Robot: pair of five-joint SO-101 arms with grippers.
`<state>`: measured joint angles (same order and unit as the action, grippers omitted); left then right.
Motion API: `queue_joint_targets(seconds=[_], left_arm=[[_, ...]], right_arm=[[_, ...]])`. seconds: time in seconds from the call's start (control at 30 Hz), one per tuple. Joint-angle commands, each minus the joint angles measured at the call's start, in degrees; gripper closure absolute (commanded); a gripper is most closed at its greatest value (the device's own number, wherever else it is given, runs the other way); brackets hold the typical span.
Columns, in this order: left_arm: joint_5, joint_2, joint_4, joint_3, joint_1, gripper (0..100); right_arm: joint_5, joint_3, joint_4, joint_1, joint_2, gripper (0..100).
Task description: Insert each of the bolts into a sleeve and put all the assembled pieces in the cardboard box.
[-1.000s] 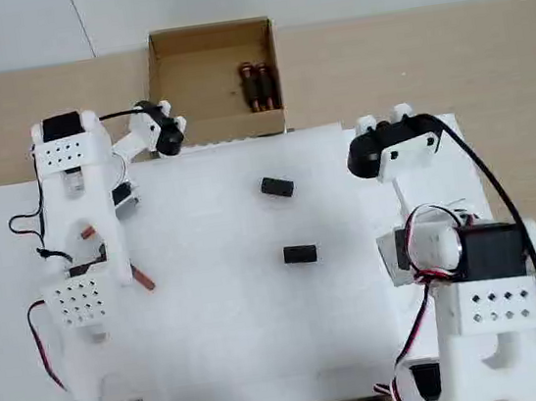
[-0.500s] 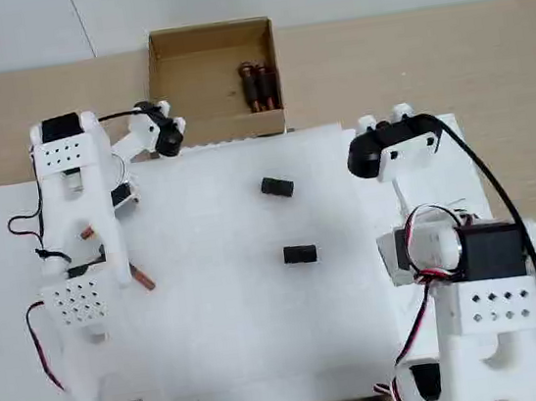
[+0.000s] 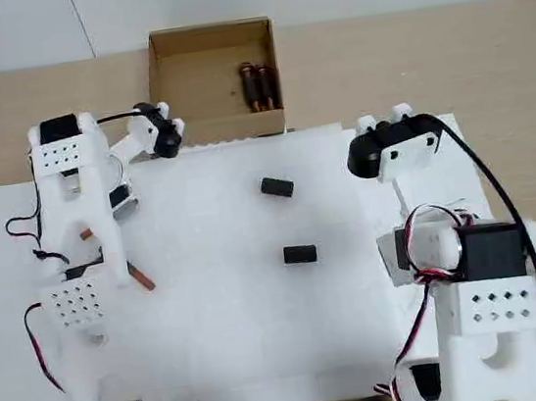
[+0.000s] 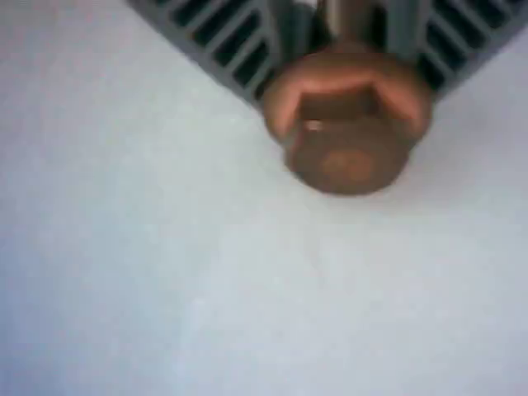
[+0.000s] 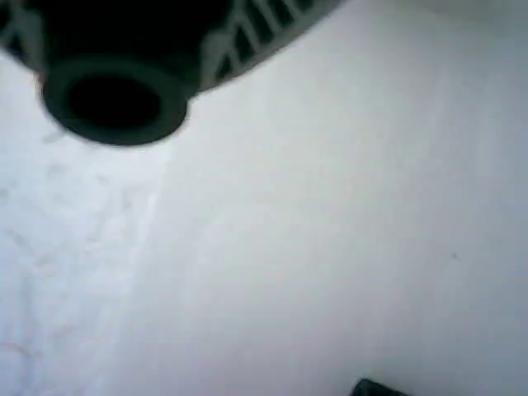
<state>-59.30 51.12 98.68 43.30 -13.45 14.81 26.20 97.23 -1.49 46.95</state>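
Observation:
My left gripper (image 4: pixel 355 33) is shut on a brown bolt (image 4: pixel 346 132), whose head points at the camera above the white mat. In the high view the left gripper (image 3: pixel 124 202) hangs at the mat's left side. My right gripper (image 5: pixel 115 33) is shut on a black sleeve (image 5: pixel 115 103), with the open bore facing the camera. In the high view the right gripper (image 3: pixel 392 255) sits at the mat's right side. Two loose black sleeves (image 3: pixel 277 187) (image 3: pixel 300 254) lie mid-mat. A loose bolt (image 3: pixel 139 275) lies by the left arm, and another bolt (image 3: pixel 83 233) is partly hidden behind it.
The cardboard box (image 3: pixel 194 77) stands at the back past the mat's far edge, with assembled pieces (image 3: pixel 258 85) against its right wall. The white mat (image 3: pixel 257 340) covers most of the table. A dark object (image 5: pixel 375 388) shows at the right wrist view's edge.
The left arm has drifted slightly to the left with the bolt in its gripper. The right arm and the loose parts have not moved.

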Motion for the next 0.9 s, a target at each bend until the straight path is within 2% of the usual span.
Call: queue_joint_targets(seconds=[0.0, 0.23, 0.47, 0.63, 0.87], left_arm=[[-0.4, 0.1, 1.6, -1.3, -3.3, 91], [-0.4, 0.6, 1.3, -1.6, -3.3, 91], [-0.4, 3.5, 1.2, -1.2, -2.1, 99], [-0.4, 6.5, 1.4, -1.2, -2.3, 100], [0.8, -1.9, 1.6, -1.6, -2.2, 100]], right_arm=[[0.2, -0.5, -1.1, 0.4, 0.7, 99.5], [0.3, -0.5, -1.1, 0.3, 0.7, 99.5], [0.3, -0.5, -1.1, 0.1, 0.7, 99.5], [0.3, -0.5, -1.1, 0.1, 1.0, 99.5], [0.3, -2.1, -1.0, 0.0, 1.1, 99.5]])
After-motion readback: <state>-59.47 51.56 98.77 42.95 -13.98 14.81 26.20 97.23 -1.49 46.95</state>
